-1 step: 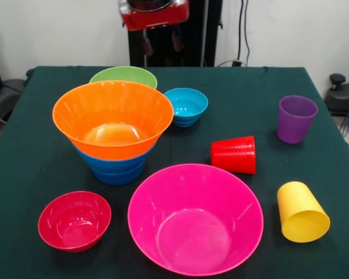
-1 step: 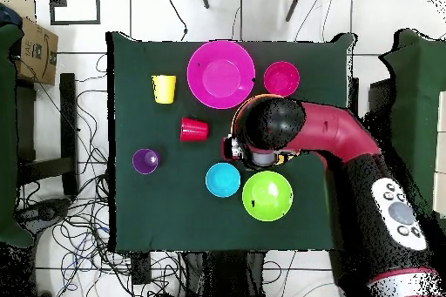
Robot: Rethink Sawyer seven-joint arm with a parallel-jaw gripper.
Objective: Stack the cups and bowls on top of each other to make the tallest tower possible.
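Note:
The tower is a wide orange bowl (image 1: 113, 116) nested on blue bowls (image 1: 117, 168) at the table's left middle. Beside it, apart, a large pink bowl (image 1: 195, 218) and a small red bowl (image 1: 74, 220) sit near the front edge. A green bowl (image 1: 123, 75) and a small light-blue bowl (image 1: 186, 106) stand behind the tower. The purple cup (image 1: 296, 118) is upright; the red cup (image 1: 234, 154) and the yellow cup (image 1: 302, 212) lie on their sides. My gripper (image 1: 160, 39) hangs high above the table's middle, its fingers dark against the pedestal. In the overhead view my arm (image 2: 274, 128) covers most of the tower.
The dark green table (image 1: 41, 157) holds everything. In the overhead view the pink bowl (image 2: 221, 73), red bowl (image 2: 281, 77), yellow cup (image 2: 164, 88), red cup (image 2: 193, 129), purple cup (image 2: 145, 160), light-blue bowl (image 2: 223, 179) and green bowl (image 2: 266, 195) ring the arm.

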